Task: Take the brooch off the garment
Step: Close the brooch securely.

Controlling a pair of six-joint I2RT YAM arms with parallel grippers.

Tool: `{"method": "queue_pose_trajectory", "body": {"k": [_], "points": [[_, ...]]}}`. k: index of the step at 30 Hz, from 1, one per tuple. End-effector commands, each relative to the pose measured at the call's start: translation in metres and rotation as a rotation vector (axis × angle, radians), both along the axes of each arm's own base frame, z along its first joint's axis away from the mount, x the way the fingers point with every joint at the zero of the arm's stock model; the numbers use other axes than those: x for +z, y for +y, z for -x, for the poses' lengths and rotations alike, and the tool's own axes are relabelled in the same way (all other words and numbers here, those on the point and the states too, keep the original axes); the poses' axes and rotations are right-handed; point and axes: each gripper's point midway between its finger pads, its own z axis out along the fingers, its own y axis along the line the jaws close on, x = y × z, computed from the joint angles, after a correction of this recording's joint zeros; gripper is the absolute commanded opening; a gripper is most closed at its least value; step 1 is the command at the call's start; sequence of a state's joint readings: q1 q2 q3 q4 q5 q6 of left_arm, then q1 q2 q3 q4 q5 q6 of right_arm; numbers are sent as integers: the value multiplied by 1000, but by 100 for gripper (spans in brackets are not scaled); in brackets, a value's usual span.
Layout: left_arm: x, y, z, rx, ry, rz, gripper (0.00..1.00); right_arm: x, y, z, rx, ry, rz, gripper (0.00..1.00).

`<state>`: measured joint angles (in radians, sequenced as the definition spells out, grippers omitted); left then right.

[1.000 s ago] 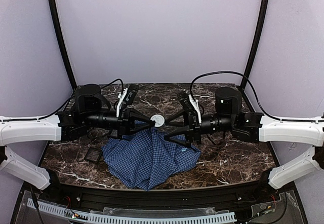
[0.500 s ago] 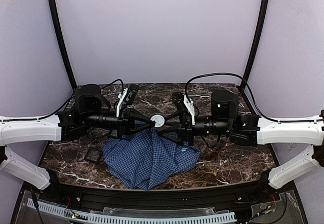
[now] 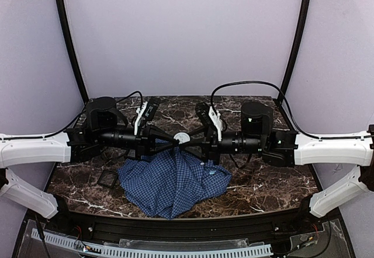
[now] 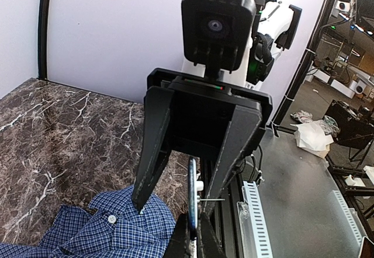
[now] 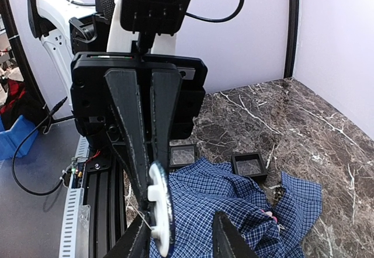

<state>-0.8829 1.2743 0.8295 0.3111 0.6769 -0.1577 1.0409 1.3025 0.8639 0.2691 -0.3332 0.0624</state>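
Pale disc (image 3: 182, 136) over the shirt (image 3: 169, 182).
My left end effector (image 3: 176, 139) clamps the disc; my right end effector (image 3: 189, 140) straddles it, fingers apart. Pink speck in the shirt's folds is not the brooch.

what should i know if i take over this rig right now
Left gripper: shut on a white round pin-backed piece, apparently the brooch, held above the garment.
Right gripper: open, jaws either side of the brooch.
Done: brooch gripped.
To do: I cannot tell if it is free of the cloth. A small pink bit shows on the garment, so check that, then pull the brooch clear.
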Motion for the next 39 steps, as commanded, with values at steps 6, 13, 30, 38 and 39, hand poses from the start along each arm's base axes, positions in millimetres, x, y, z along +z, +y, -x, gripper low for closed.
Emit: {"method": "queue_pose_trajectory", "body": {"k": [6,13,30,38,39], "points": [[1,0,8,-39,-9,0,1,22,7,-3,-14,-15,-48,28],[0,0,10,-51,-9,-2,1,16,11,-5,-12,0,-24,20],[-3,2,17,-94,-28,-13,1,4,17,-31,-133,136,19,4],[0,4,19,-96,-38,-7,1,-1,13,-49,-184,207,8,3],[-1,4,19,-96,-37,-9,1,-1,12,-51,-191,212,4,4]]}}
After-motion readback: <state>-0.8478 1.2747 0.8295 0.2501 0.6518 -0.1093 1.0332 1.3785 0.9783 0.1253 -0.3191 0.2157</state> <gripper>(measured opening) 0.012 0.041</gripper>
